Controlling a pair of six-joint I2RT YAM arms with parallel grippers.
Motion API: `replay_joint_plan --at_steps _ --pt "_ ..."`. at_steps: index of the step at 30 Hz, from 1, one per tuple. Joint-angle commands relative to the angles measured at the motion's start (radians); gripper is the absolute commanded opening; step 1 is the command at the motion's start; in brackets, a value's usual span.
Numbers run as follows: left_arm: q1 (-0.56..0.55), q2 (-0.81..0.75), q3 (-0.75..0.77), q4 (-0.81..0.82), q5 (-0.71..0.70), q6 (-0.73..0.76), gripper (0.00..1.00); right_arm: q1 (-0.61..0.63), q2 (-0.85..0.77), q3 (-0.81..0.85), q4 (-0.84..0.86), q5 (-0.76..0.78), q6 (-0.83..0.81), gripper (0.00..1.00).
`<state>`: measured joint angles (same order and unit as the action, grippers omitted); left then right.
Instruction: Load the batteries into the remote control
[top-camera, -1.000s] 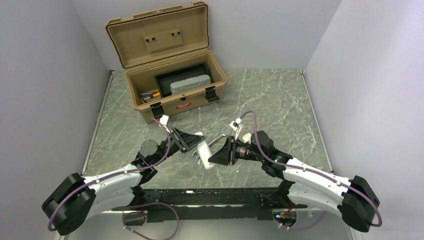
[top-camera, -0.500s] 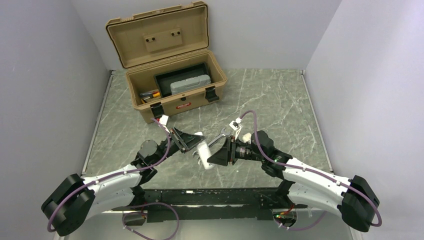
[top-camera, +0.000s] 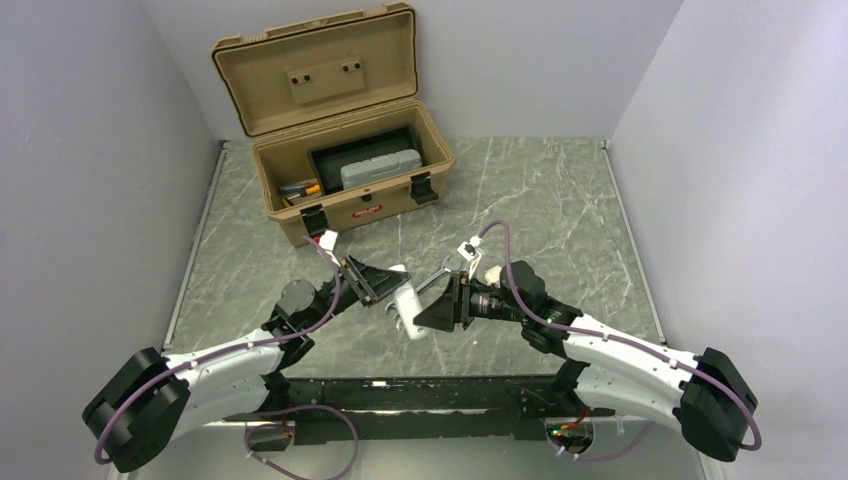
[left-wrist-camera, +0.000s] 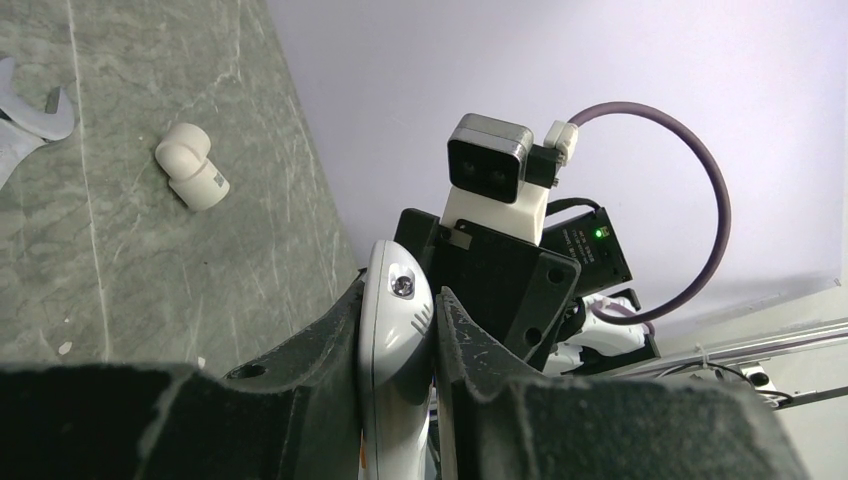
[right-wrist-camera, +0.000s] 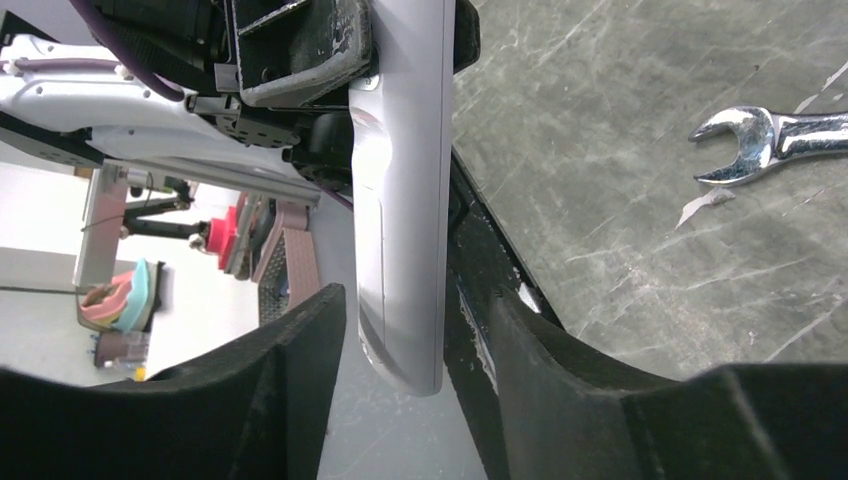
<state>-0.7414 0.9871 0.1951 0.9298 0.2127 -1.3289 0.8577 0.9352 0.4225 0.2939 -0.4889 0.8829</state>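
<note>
Marble tabletop (top-camera: 560, 200) below, the remote control (top-camera: 408, 305) hangs near the wrench (right-wrist-camera: 770, 140), clamped by the left gripper (left-wrist-camera: 400, 312). The right gripper (right-wrist-camera: 405, 310) straddles it, fingers spread. No battery shows near it, so loading seems wholly ahead.

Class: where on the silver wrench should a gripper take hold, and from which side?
Take the wrench by its shank behind the open-ended head, coming straight down from above, jaws across the narrow width. It lies flat on the table, so only its thin side edges are offered.
</note>
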Motion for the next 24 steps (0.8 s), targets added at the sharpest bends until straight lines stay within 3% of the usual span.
replay_joint_plan --at_steps 1,13,24 --pt "-0.004 -0.01 0.021 0.045 0.014 -0.001 0.0 -0.005 -0.005 0.002 0.064 0.005 -0.006 0.54" --pt "-0.004 0.01 0.032 0.086 0.03 0.001 0.0 -0.006 0.049 -0.024 0.185 -0.023 0.04 0.56" --pt "-0.005 0.017 0.024 0.11 0.039 0.001 0.0 -0.005 0.085 -0.02 0.254 -0.049 0.061 0.33"
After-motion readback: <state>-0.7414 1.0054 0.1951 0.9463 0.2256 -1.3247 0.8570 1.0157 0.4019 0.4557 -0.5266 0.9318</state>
